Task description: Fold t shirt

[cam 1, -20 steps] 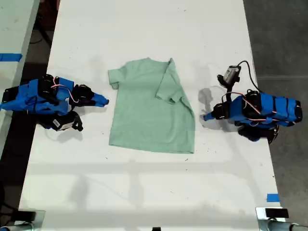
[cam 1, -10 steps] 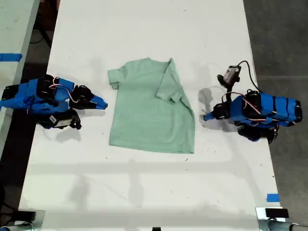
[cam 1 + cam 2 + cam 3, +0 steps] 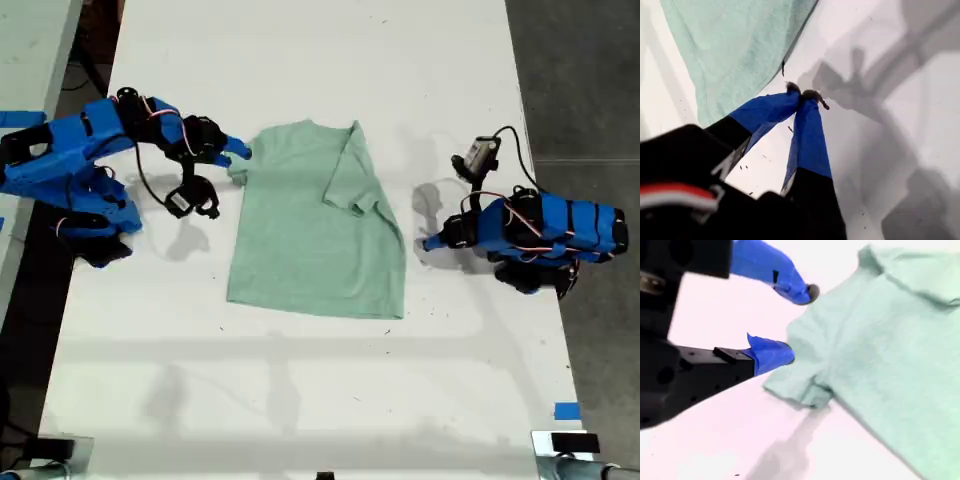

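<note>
Right now the t shirt (image 3: pixel 315 225) lies flat in the middle of the white counter (image 3: pixel 310 400), between the two blue arms. One of its sleeves, the one on the exterior view's right, is already folded inward over the chest, so that edge runs on a slant; the other sleeve still sticks out toward the exterior view's left.

My second gripper (image 3: pixel 792 322) is at that outstretched sleeve (image 3: pixel 800 385). From its own wrist camera the jaws stand well apart, one blue finger above the cloth's edge and the other right at the sleeve's hem, with nothing pinched between them. In the exterior view this arm reaches in from the exterior view's left, raised off the counter, its tip (image 3: pixel 238 152) right at the shirt's shoulder corner.

My first gripper (image 3: pixel 802 95) sits on the other side, toward the exterior view's right, low over the bare counter with its tip (image 3: pixel 430 242) just beside the shirt's folded edge but apart from it. Its wrist camera shows the two blue fingers meeting at their dark tips, closed with nothing between them, and the mint cloth (image 3: pixel 735 50) lying a little ahead of them.

A bit of blue tape (image 3: pixel 566 410) marks the counter's edge near the exterior view's lower right.
</note>
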Controlling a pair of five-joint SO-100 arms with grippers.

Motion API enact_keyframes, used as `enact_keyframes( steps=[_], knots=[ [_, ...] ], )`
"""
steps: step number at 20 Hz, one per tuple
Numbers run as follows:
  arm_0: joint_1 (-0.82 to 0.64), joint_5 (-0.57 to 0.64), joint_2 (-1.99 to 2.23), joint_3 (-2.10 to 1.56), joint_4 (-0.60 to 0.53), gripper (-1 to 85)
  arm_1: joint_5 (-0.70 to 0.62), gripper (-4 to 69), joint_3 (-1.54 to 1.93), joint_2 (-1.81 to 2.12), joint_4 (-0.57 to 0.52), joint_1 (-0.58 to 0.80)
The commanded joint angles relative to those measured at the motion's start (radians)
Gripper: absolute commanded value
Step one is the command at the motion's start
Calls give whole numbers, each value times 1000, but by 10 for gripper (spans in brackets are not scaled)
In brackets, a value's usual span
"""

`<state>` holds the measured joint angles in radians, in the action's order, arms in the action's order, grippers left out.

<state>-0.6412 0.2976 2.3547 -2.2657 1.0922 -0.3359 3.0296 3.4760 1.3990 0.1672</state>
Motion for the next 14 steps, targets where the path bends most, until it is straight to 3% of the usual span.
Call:
enact_keyframes(
  steps=[1, 5, 14],
  knots=[
    [-167, 144, -109, 77, -6, 226, -12, 16, 54, 15, -12, 3],
    [-318, 305, -391, 158, -43, 231, -8, 18, 54, 15, -12, -3],
    [-261, 267, -612, 94, -209, 223, -8, 21, 54, 17, -12, -6]
  ],
)
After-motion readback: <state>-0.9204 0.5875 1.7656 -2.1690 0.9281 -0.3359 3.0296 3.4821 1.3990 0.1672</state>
